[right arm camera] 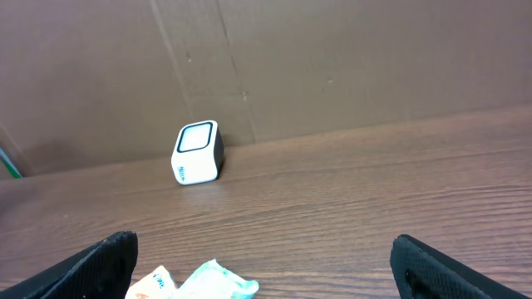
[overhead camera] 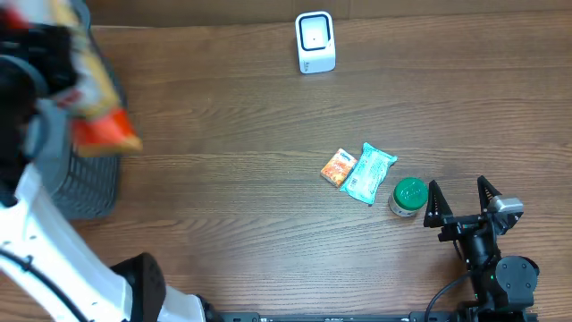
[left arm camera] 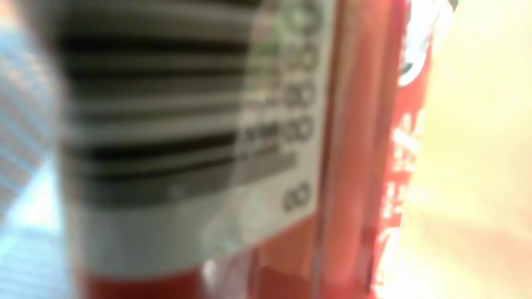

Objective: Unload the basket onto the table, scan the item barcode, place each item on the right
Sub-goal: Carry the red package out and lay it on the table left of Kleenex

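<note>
Over the basket [overhead camera: 85, 183], one snack packet [overhead camera: 100, 105] gripped barcode-out

At far left, the left hand [overhead camera: 49, 55] was clamped on the snack packet, raised above the single basket. Its barcode [left arm camera: 150, 124] filled the wrist view, probably so it could be turned toward the one scanner [overhead camera: 315, 42] at the back of the bench [overhead camera: 223, 197]. Three more items lay clustered right of centre: one orange sachet [overhead camera: 338, 167], one teal pouch [overhead camera: 368, 173] and one green-lidded jar [overhead camera: 409, 197]. Beside the jar, the right hand [overhead camera: 458, 186] sat wide and empty, likely ready for them.

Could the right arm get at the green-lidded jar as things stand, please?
Probably yes: the right gripper stands open right beside the green-lidded jar, with nothing between them.
</note>
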